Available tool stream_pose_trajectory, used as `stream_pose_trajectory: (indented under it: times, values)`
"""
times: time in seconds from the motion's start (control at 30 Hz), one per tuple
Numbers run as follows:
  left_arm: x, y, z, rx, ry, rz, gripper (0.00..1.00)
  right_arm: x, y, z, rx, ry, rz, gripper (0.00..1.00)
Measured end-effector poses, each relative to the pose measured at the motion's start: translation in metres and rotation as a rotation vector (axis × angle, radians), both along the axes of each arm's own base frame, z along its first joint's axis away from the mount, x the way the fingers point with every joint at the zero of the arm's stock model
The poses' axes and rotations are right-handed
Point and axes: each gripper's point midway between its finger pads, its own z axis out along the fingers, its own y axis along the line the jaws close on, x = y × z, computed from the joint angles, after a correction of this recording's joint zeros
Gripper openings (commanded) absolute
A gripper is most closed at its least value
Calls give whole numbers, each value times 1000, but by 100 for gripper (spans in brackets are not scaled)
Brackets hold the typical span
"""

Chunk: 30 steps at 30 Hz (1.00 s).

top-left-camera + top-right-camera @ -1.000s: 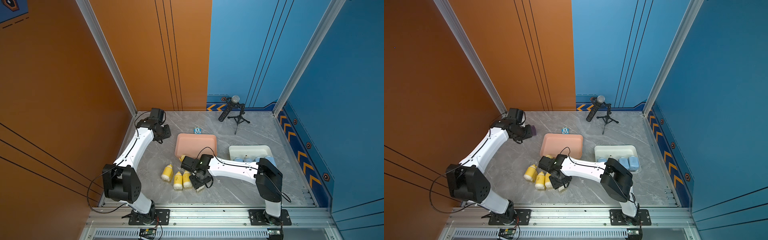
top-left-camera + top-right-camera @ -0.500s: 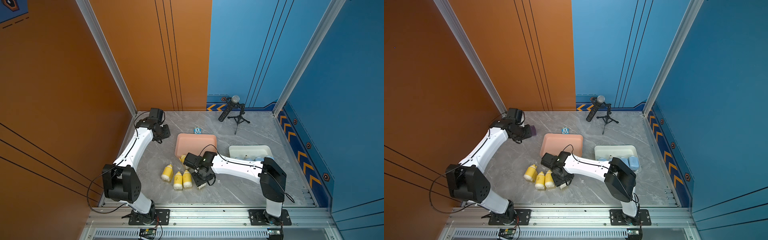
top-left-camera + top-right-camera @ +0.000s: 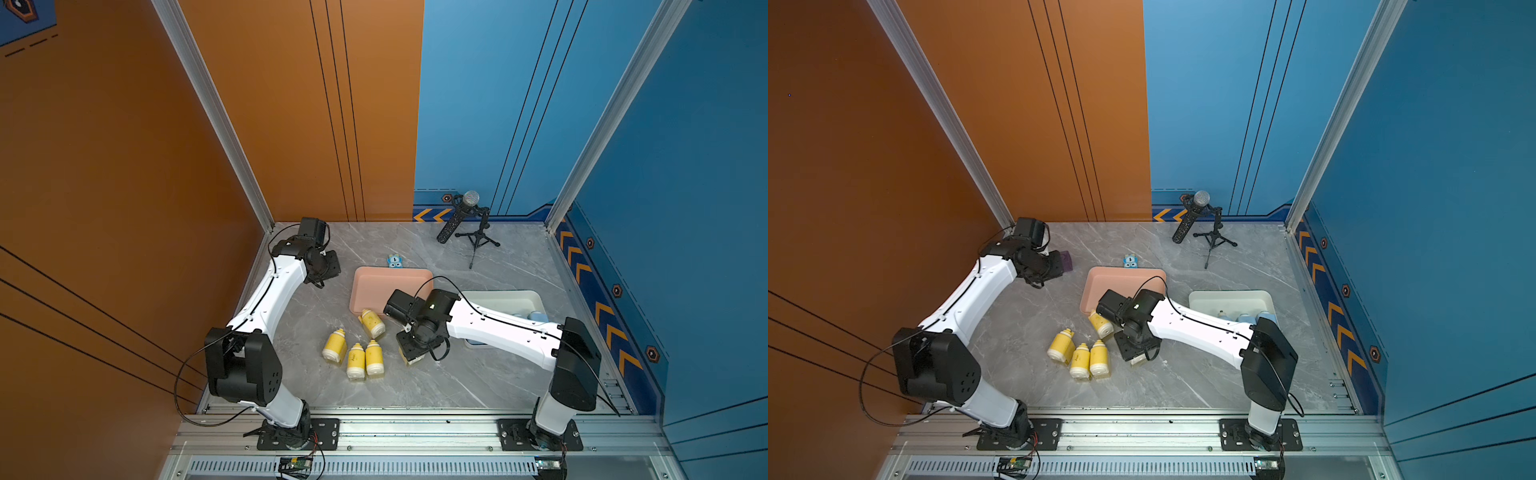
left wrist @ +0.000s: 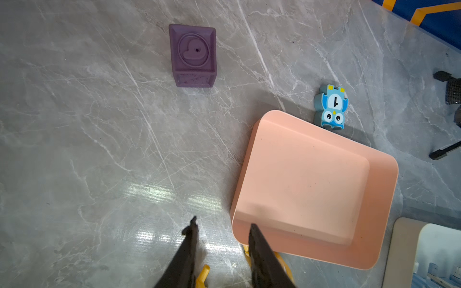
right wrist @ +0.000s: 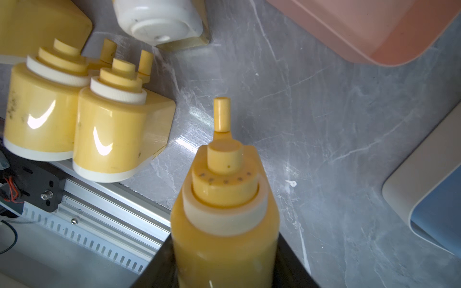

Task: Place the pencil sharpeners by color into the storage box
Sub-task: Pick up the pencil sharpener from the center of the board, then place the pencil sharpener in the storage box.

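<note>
The sorting looks roughly half done. The right pincer is clamped on a yellow pencil sharpener, gripping its body with the narrow cap pointing away from the wrist. Just beside this pincer, on the side toward the other arm, four more yellow sharpeners lie loose on the desk: three bunched together and one nearer the pink storage box. That box sits just beyond the right pincer, and in the left wrist view it holds nothing, so by my reading all five yellow ones have yet to go in. Back along the right arm is the cream storage box, with light blue sharpeners inside. The arm covers part of it, so I cannot count them. No blue one shows loose on the desk.

The left pincer hangs well apart from the sharpeners with its jaws part open and nothing between them. A dark purple cube sits ahead of it and the pink box is close at its side.

The desk is glossy grey marbled stone that throws back the lights. A small blue cartoon toy rests against the pink box's far rim, and a microphone on a tripod stands at the far edge. Orange panels wall one side and blue panels the other, with aluminium posts at the corners.
</note>
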Motion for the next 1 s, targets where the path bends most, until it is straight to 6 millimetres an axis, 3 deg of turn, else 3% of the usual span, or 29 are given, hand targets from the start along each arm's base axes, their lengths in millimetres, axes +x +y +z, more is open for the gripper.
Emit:
stream_pose_trajectory:
  times: [0.23,0.6,0.7,1.0]
  values:
    - [1,1,-1,-1,-2,3,34,19,-19,18,10,-22,-25,36]
    - [4,-1,-14,-8,30,4,34,87,-31,66,64,-180,-117,35]
    - [4,-2,-14,-11,29,2,34,99,-29,57,42,-181,-133,35]
    - [4,-3,-14,-11,29,0,34,137,-24,3,-44,-138,-199,33]
